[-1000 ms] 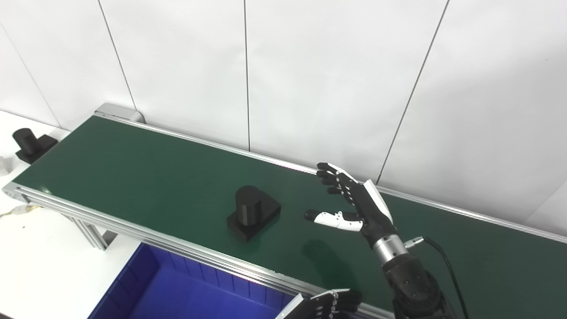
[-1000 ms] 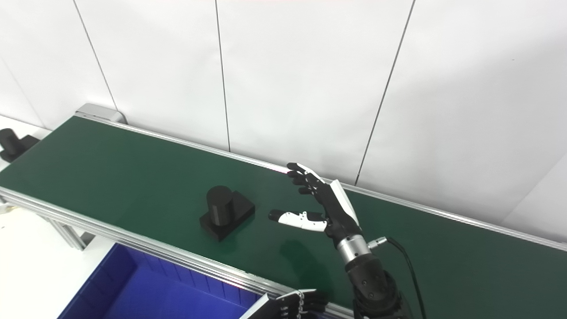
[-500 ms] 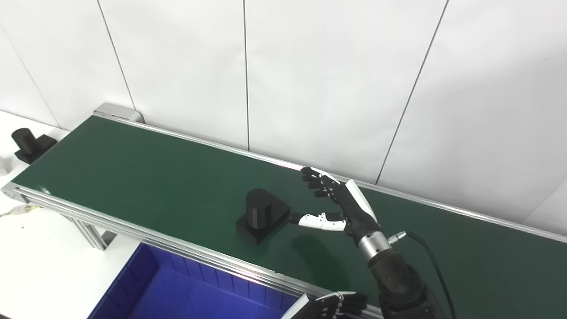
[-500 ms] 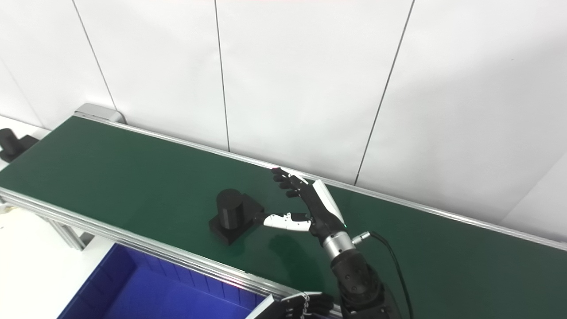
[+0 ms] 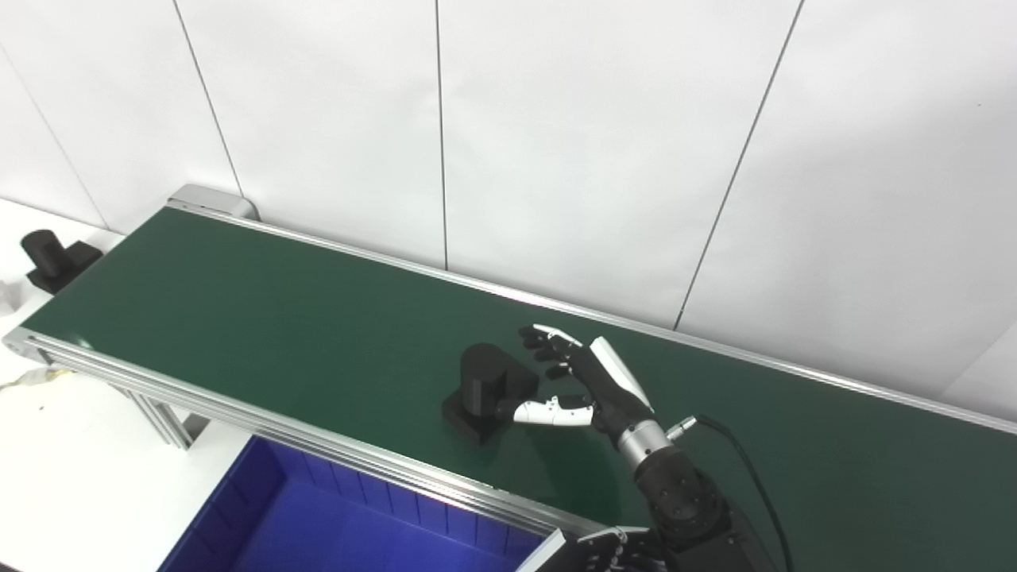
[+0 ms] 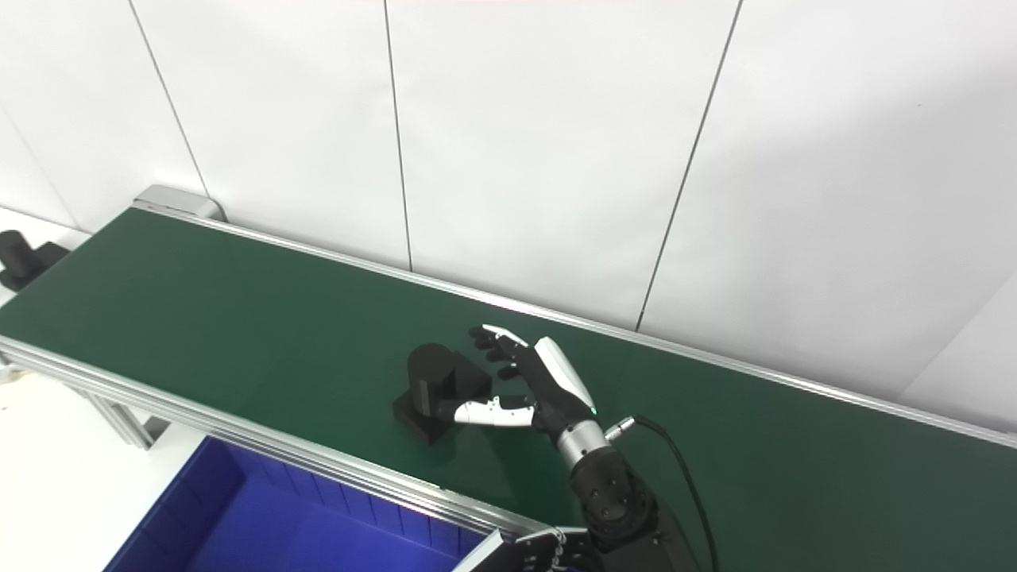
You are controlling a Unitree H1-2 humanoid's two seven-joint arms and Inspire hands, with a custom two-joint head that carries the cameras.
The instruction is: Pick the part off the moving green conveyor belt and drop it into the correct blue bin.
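The right hand [image 5: 584, 381] is spread wide around the black part [image 5: 486, 391] near the belt's [image 5: 238, 302] front edge, not gripping; lifting and dropping into the blue bin [image 5: 334, 524] remain.

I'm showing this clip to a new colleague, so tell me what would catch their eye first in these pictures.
The long dark green conveyor belt crosses the scene diagonally in front of a white panelled wall. Mid-belt, the right hand, black with white covers, is open around a black part made of a cylinder on a flat base, its thumb reaching along the part's near side. Below the belt's near rail sits a deep blue plastic bin.
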